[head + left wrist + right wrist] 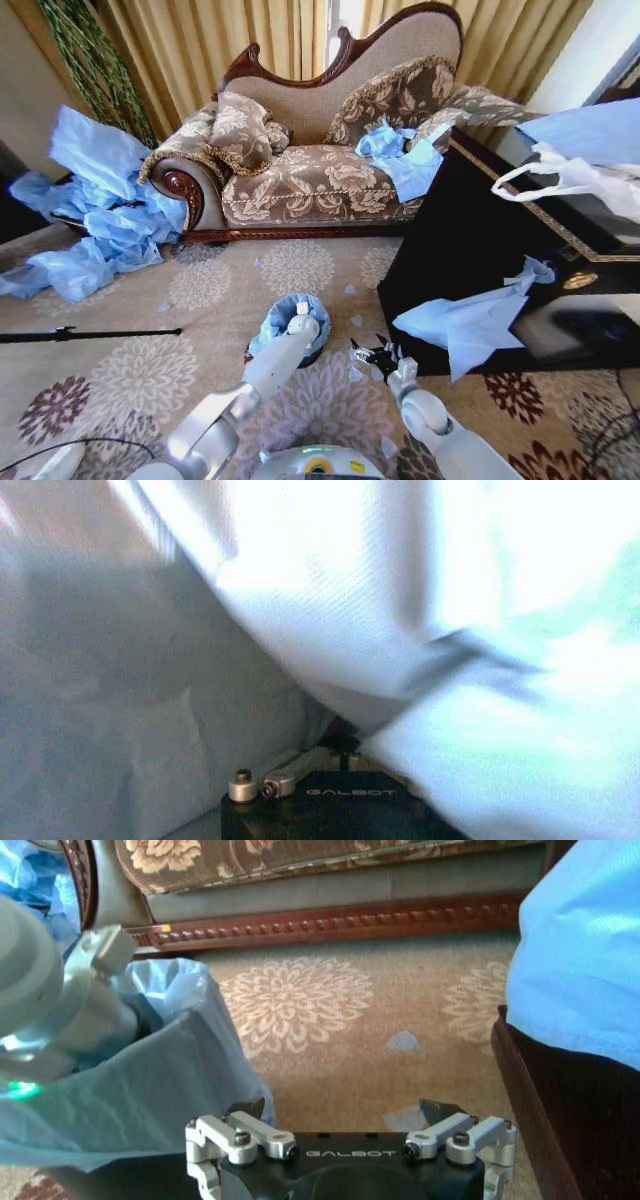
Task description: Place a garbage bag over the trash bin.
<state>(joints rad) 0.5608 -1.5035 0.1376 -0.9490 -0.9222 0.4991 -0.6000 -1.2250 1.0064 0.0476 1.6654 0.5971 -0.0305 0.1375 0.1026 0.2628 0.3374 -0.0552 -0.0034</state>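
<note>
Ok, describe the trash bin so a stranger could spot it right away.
Start at the patterned sofa; on the floral carpet before it stands the trash bin, small and black. Unlike the loose blue bags around, its garbage bag lines it, with the left arm reaching inside.

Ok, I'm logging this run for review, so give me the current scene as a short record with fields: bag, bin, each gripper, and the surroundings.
bag: light-blue garbage bag draped over the bin's mouth
bin: black trash bin on the carpet, mostly covered
left gripper: left gripper down inside the bag-lined bin, plastic all around its camera
right gripper: right gripper open, hanging low beside the bin, holding nothing
surroundings: sofa behind; black table to the robot's right with another blue bag hanging off it
</note>
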